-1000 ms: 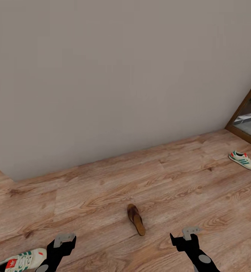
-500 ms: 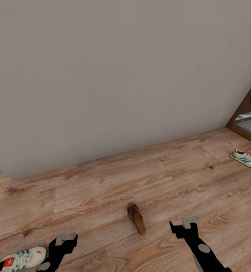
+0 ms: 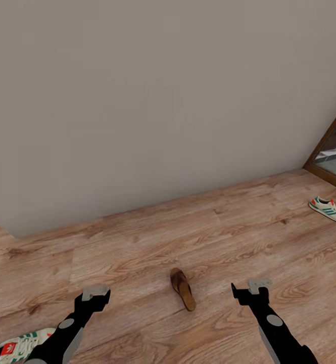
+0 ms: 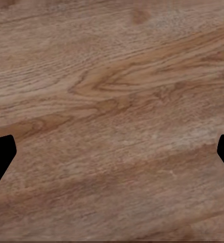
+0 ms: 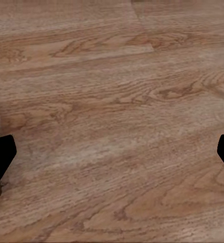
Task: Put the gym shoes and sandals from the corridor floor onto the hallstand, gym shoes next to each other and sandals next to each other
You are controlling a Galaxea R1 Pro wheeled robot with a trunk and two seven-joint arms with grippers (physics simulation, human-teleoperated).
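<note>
Approach stance: sandal (image 3: 182,288) on corridor floor (image 3: 137,242), between both arms.
Left gripper (image 3: 96,296) and right gripper (image 3: 253,290) hover spread and unloaded, flanking it for pickup.

Plain grey wall (image 3: 152,101); perhaps a wood-framed mirror (image 3: 334,151) at right.

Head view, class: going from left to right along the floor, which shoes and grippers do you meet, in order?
Gym shoe at the lower left corner → left gripper → brown sandal → right gripper → second gym shoe near the right edge.
</note>
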